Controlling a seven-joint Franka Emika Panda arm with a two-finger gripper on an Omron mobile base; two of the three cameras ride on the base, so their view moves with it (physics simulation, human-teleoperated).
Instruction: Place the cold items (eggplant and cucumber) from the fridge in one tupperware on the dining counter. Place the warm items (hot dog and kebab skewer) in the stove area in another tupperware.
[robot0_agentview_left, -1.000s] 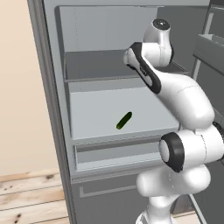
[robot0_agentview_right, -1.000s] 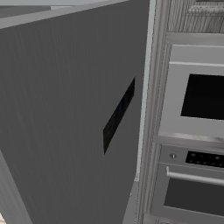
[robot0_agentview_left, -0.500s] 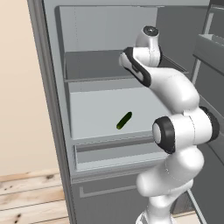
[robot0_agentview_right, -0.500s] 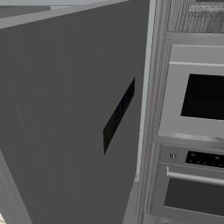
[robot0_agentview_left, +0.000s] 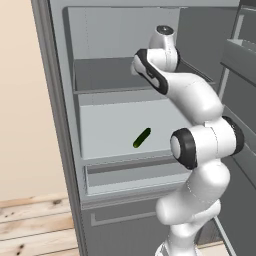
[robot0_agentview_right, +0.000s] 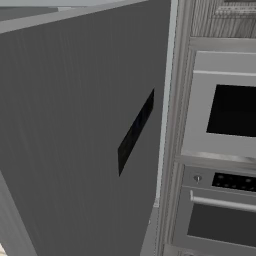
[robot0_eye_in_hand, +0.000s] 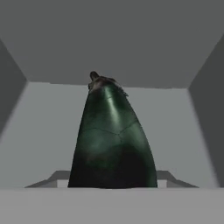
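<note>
A: Where's the claw right now?

B: Deep in the fridge (robot0_agentview_left: 65, 125), on the upper shelf (robot0_agentview_left: 107, 90). In the hand view the eggplant (robot0_eye_in_hand: 113, 140) sits right up against the camera, stem end pointing away toward the back wall (robot0_eye_in_hand: 109, 43). The fingertips themselves show on either side of its dark body, but I cannot tell whether the claw is already squeezing it.

A: So the step is grabbing the eggplant?

B: That's my reading — the hand is lined up along its length, centred on the fat end. To do it well, I'd want the pads to meet the flanks evenly, not the tapering part, since a smooth, rounded skin like that could squirt forward if pinched off-centre.

A: And the lift?

B: Raise it only slightly, then draw straight back out — the shelf space looks low, and the arm (robot0_agentview_left: 190, 100) is bent tightly through the opening, with the door bins (robot0_agentview_left: 240, 55) close on its right side.

A: The other cold item?

B: The cucumber (robot0_agentview_left: 142, 138) lies tilted on the shelf below, well apart from the hand, just above the drawer (robot0_agentview_left: 130, 175). It's untouched

A: Anything from the right base view?

B: The grey fridge door (robot0_agentview_right: 75, 125) and a wall oven (robot0_agentview_right: 225, 120) beside it
</note>
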